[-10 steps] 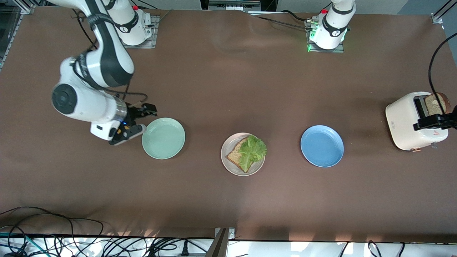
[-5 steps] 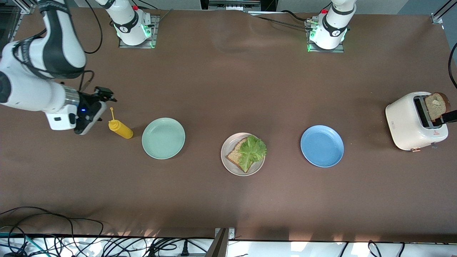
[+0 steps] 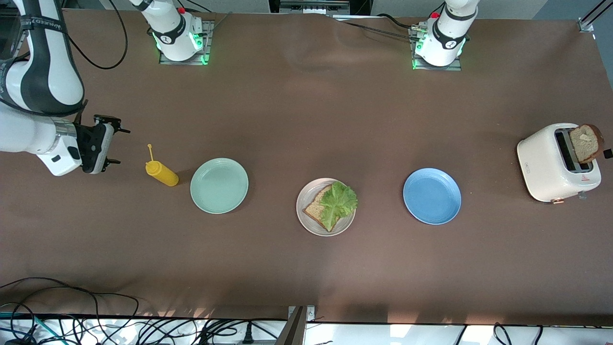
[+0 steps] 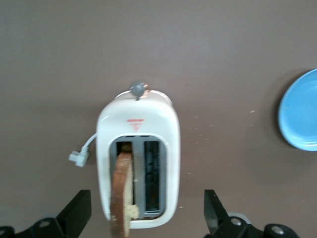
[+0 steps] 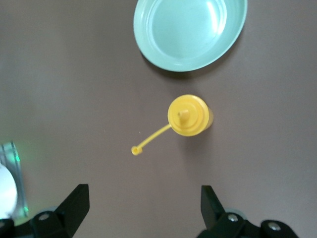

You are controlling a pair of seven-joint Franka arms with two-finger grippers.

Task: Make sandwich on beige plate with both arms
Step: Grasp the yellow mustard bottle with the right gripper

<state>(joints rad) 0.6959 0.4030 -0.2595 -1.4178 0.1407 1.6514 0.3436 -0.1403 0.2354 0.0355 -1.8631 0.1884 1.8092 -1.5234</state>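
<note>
The beige plate sits mid-table with a slice of brown toast and a green lettuce leaf on top of it. A second toast slice stands upright in one slot of the white toaster at the left arm's end. In the left wrist view my left gripper hangs open and empty above the toaster and that slice. My right gripper is open and empty over the table at the right arm's end, beside a yellow squeeze bottle.
The yellow bottle stands upright next to the empty mint-green plate, which also shows in the right wrist view. An empty blue plate lies between the beige plate and the toaster. Cables hang along the table's near edge.
My right arm has swung away from the mint-green plate toward its end of the table, uncovering the yellow bottle. My left gripper has drawn back from the toaster; the toast stays in the slot.
</note>
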